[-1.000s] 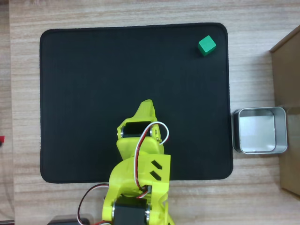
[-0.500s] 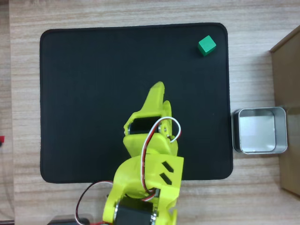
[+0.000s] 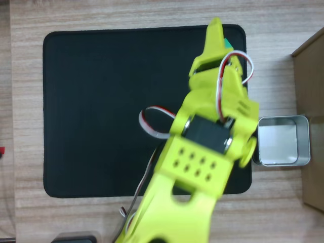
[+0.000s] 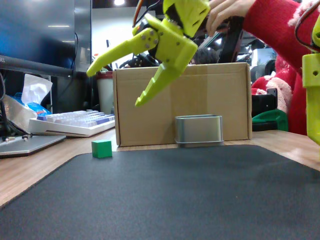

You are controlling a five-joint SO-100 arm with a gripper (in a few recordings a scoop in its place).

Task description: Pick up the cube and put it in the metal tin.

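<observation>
The small bright-green cube (image 4: 102, 148) rests on the far left corner of the black mat (image 4: 175, 195) in the fixed view. From overhead only a green sliver of the cube (image 3: 228, 43) shows beside the arm. My yellow gripper (image 4: 114, 88) hangs well above the mat, open wide, fingers pointing down-left with nothing between them; it is above the cube and slightly to its right. In the overhead view the gripper (image 3: 217, 33) reaches over the mat's top right corner. The silver metal tin (image 3: 281, 140) stands empty off the mat's right edge, and in the fixed view the tin (image 4: 198, 130) is in front of the box.
A brown cardboard box (image 4: 182, 102) stands behind the tin and runs along the right edge as the box (image 3: 311, 101) from overhead. A keyboard (image 4: 70, 122) and tissues lie far left. A person's red sleeve (image 4: 280, 25) is at the top right.
The arm has stretched from the mat's near middle out to the top right corner, and it now covers most of the cube from overhead. Cube and tin have not moved.
</observation>
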